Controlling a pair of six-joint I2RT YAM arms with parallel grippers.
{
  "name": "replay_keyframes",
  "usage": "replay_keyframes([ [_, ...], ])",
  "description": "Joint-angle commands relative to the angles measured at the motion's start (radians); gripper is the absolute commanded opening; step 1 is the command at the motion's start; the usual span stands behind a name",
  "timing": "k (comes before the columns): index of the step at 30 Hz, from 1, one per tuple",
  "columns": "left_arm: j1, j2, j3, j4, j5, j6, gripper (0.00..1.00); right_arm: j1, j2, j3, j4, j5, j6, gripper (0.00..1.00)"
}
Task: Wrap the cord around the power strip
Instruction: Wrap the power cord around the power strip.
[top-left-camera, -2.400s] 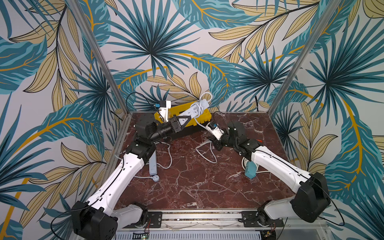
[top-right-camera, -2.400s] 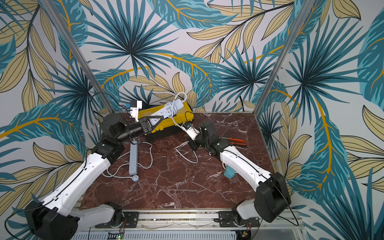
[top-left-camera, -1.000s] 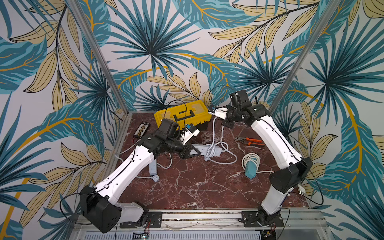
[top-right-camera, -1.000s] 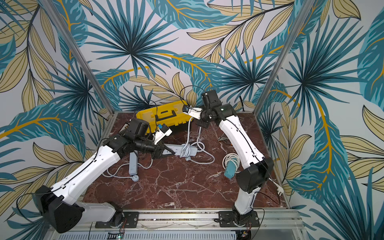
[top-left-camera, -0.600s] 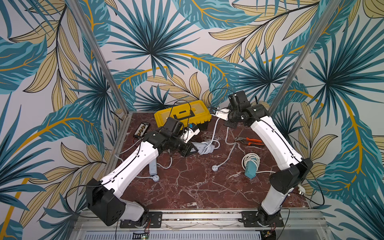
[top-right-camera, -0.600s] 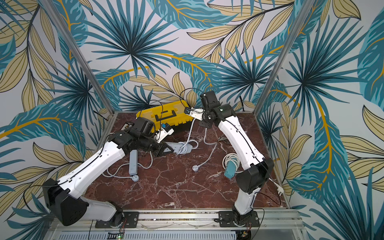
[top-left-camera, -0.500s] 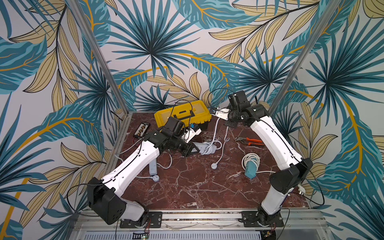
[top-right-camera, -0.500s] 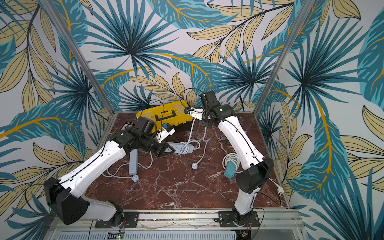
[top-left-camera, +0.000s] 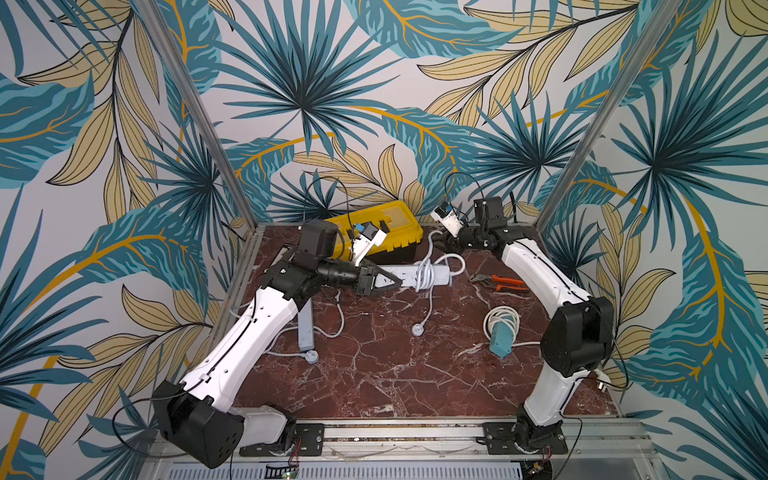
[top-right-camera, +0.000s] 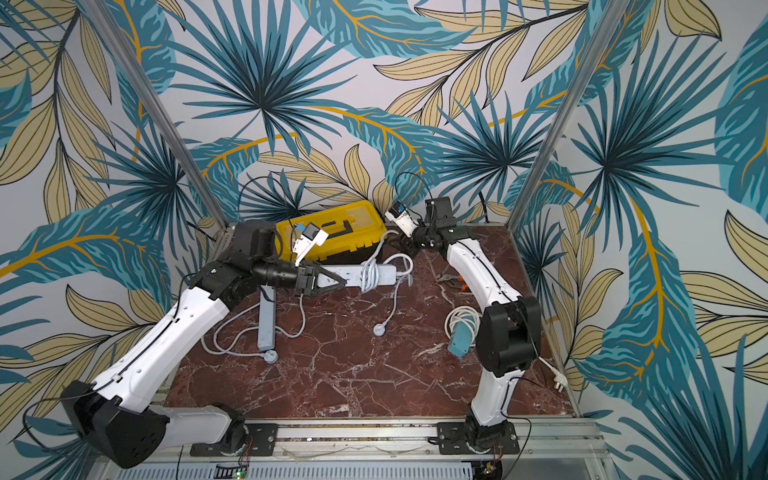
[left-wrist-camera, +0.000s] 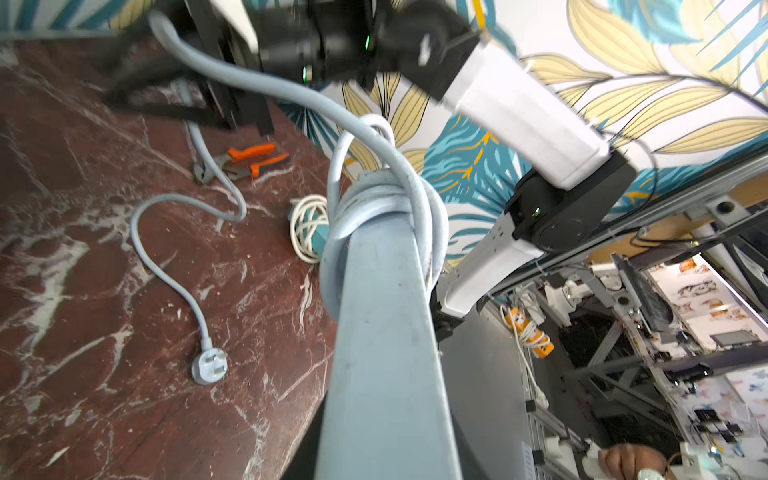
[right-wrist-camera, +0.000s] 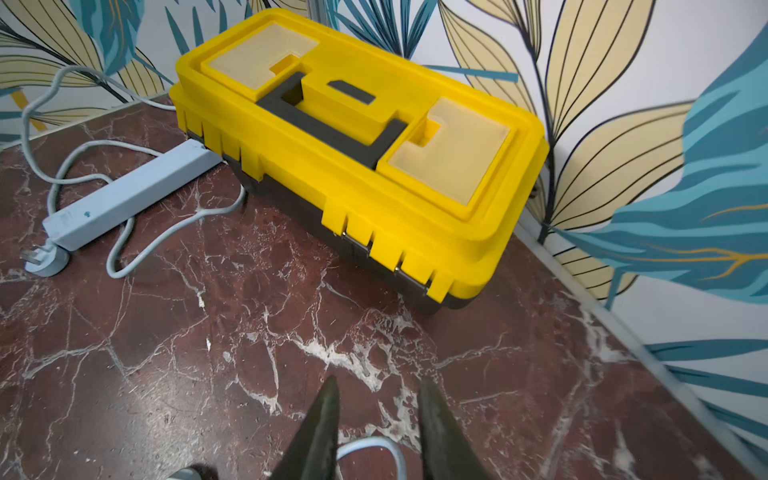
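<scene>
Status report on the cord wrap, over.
Left end effector shut on pale grey power strip. Right end effector open. Grey cord coiled round strip, plug lying on marble table. Yellow plastic toolbox close behind.

- The surface lies bare only in a strip along its near edge, so a claw has room to pass there.
- A yellow toolbox blocks the far edge, left of centre.
- Just in front of it the power strip, held in the left claw with the cord wound round it, bars the way across; its plug lies near the middle.
- Along the left edge a second strip and its slack lead clutter the room beneath the left arm.
- By the right edge, pliers and a teal block leave a bare gap between them.
- The right claw, jaws apart, has bare marble ahead up to the toolbox.
</scene>
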Motion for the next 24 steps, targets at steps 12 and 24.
replay_keyframes([
  [12,0.023,-0.005,0.127,0.502,-0.11,-0.386,0.0,0.068,-0.166,-0.492,0.795,0.141,0.466,0.49],
  [24,0.107,-0.011,0.031,0.592,-0.337,-0.428,0.0,0.321,-0.239,-0.656,0.669,0.434,0.293,0.02],
])
